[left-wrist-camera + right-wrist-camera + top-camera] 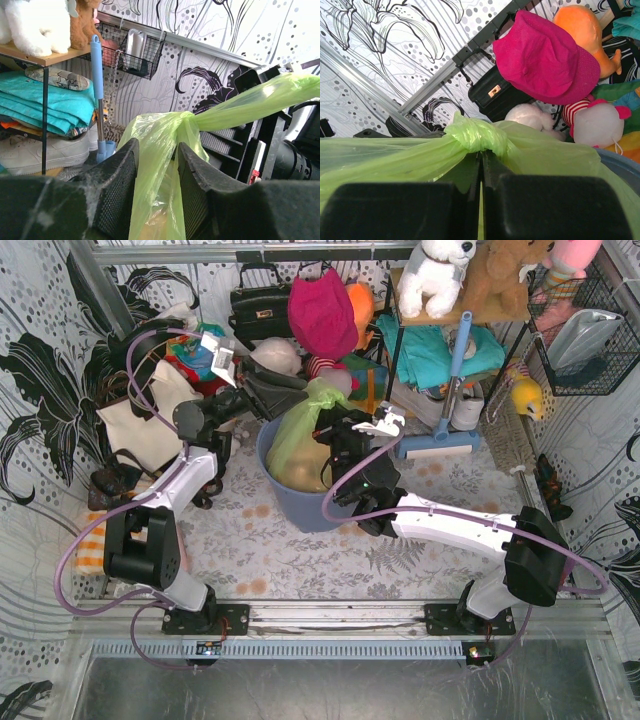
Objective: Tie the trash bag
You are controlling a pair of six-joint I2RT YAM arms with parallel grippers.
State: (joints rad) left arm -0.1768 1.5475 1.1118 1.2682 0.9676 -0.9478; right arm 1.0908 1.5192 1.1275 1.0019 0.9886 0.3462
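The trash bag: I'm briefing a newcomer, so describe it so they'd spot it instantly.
On the table stands a blue-grey round bin. The trash bag sits inside it, rising above the rim. Only it is translucent light-green plastic, its neck gathered into a knot.

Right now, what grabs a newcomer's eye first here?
The light-green trash bag, twisted into a knot, bulges from the blue-grey bin in the middle. The right gripper is shut on the plastic just under that knot, while the left gripper straddles a loose fold with jaws apart. Behind, a magenta hat stands out.
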